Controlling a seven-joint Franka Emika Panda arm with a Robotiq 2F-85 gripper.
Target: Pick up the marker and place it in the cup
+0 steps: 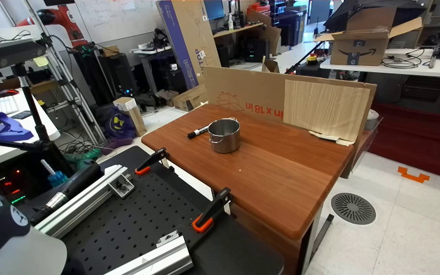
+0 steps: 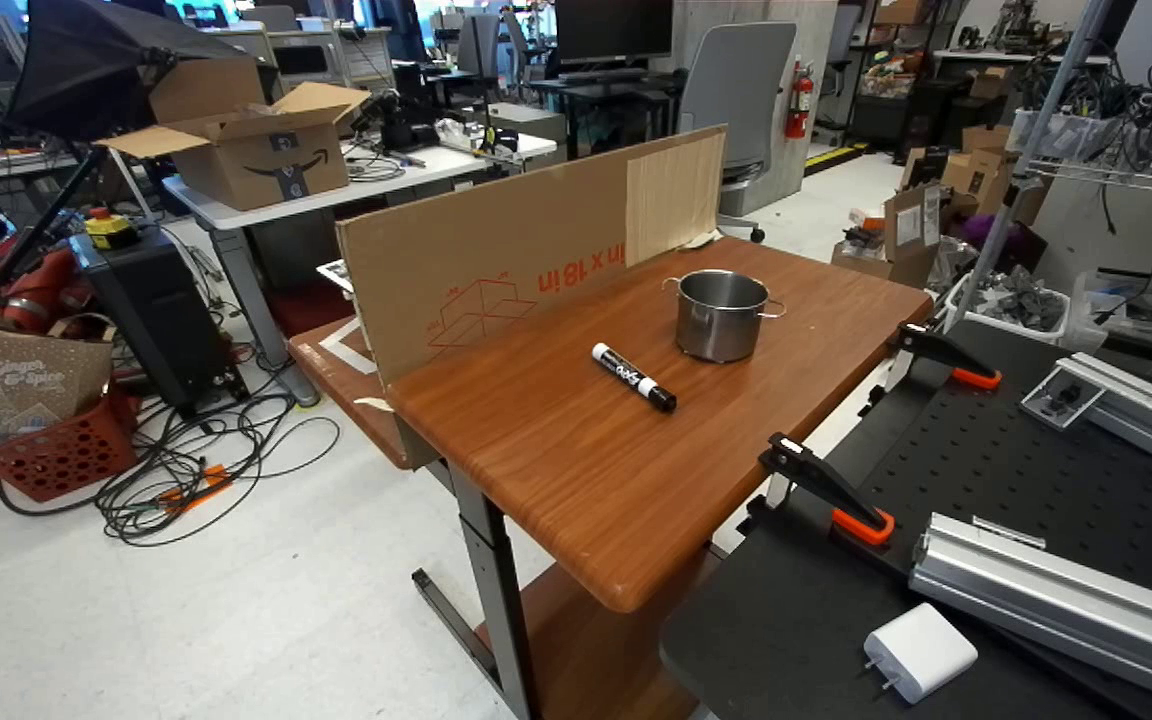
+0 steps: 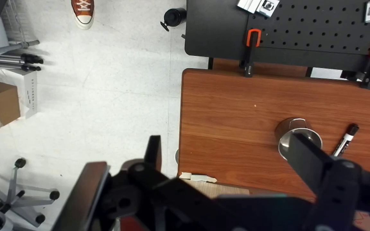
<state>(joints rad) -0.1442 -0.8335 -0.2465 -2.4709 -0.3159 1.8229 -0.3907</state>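
Note:
The marker (image 1: 198,132) lies on the wooden table, black with a white label. Part of it is behind the cup in that exterior view; it shows whole in an exterior view (image 2: 633,376). The grey metal cup (image 1: 224,137) stands upright beside it, with wire handles; it also shows in an exterior view (image 2: 719,320). In the wrist view the marker (image 3: 345,140) is at the right, and the cup (image 3: 286,129) is partly behind the right finger. My gripper (image 3: 225,135) is wide open with nothing between its fingers, high above the table. It is out of both exterior views.
A cardboard panel (image 1: 250,89) stands along one long edge of the wooden table (image 1: 281,183). Two black clamps with orange pads (image 1: 210,210) sit on the opposite edge, beside the black perforated base (image 1: 128,221). Aluminium rails lie on that base.

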